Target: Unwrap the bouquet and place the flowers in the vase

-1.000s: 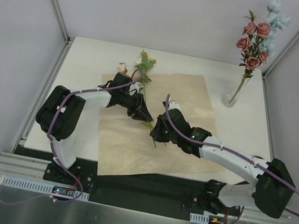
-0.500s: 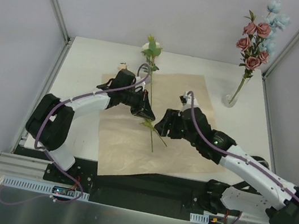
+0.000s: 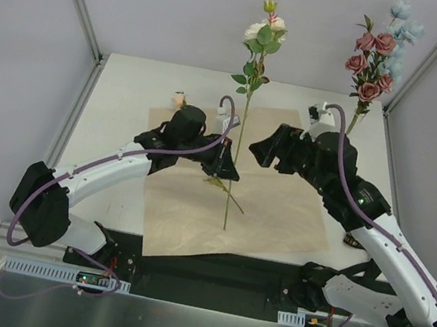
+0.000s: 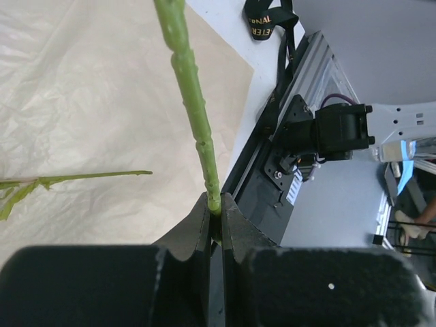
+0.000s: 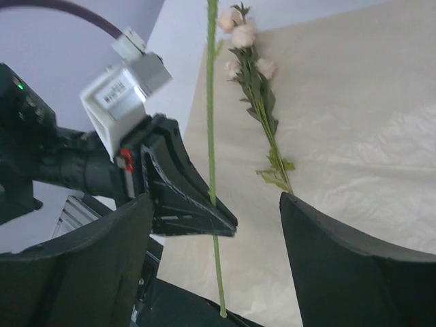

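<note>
On the tabletop (image 3: 127, 106), the paper (image 3: 279, 203) lies open and the vase (image 3: 338, 142) at far right holds several flowers (image 3: 373, 68); one stem (image 3: 241, 134) and a spray (image 5: 259, 102) on the paper are left to place. Left fingers (image 4: 196, 228) clamp the stem upright over the paper; right fingers (image 5: 102, 272) stand open beside it, arm raised.

A tan kraft paper sheet (image 3: 278, 207) is spread on the white desk (image 3: 129, 98); the small clear glass vase (image 3: 338, 143) is set right of its far-right corner.
</note>
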Robot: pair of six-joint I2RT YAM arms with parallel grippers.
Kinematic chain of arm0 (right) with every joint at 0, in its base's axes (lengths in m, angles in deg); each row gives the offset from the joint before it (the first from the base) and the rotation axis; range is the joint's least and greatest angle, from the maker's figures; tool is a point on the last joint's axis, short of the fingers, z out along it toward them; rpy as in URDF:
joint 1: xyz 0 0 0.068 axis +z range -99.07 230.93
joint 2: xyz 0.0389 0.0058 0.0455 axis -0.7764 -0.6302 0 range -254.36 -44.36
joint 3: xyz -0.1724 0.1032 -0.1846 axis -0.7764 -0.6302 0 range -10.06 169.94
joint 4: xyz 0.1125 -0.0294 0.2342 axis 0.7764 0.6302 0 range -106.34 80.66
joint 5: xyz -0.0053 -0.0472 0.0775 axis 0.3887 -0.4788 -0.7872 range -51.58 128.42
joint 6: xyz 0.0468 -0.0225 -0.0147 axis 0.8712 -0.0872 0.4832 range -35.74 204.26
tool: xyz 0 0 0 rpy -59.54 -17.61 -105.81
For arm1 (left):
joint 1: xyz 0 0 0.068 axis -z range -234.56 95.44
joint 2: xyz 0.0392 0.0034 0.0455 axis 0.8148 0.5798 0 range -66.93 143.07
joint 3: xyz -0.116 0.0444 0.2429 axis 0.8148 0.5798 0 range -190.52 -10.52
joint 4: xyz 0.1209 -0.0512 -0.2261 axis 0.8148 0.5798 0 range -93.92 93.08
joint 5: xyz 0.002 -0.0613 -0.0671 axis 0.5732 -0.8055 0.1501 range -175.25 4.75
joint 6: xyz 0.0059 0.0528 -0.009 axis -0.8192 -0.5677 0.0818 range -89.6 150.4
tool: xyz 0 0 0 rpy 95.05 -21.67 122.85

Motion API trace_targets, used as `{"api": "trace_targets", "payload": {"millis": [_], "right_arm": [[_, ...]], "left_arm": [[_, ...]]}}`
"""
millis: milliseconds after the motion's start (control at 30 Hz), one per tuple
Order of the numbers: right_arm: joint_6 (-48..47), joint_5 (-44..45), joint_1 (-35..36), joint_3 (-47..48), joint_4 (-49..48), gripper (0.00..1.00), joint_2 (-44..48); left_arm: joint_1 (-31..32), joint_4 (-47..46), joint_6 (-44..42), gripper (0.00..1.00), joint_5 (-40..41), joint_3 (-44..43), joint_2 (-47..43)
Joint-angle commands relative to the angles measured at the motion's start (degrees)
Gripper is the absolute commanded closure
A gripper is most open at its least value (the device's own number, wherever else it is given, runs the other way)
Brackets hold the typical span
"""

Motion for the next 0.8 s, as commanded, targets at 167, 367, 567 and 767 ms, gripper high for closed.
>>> {"api": "trace_targets", "payload": {"millis": [167, 367, 567, 767], "right_arm": [[-3.3, -4.3, -0.3, 10.7, 1.9, 0.29, -6.4], [-4.3, 0.0, -0.4, 12.5, 3.4, 0.47, -7.0], [-4.3, 1.7, -0.9, 12.4, 4.3, 0.56, -6.8], [-4.0, 0.4, -1.3, 11.5, 4.3, 0.66, -7.1]], "left_arm": [[4.5, -0.1, -8.1, 1.00, 5.5, -0.8, -4.6], [7.1, 0.7, -9.8, 1.00, 6.9, -1.1, -4.9], [9.2, 1.9, -11.8, 1.00, 8.7, -1.5, -5.1], [11.7, 2.9, -14.2, 1.00, 11.0, -1.8, -5.2]]}}
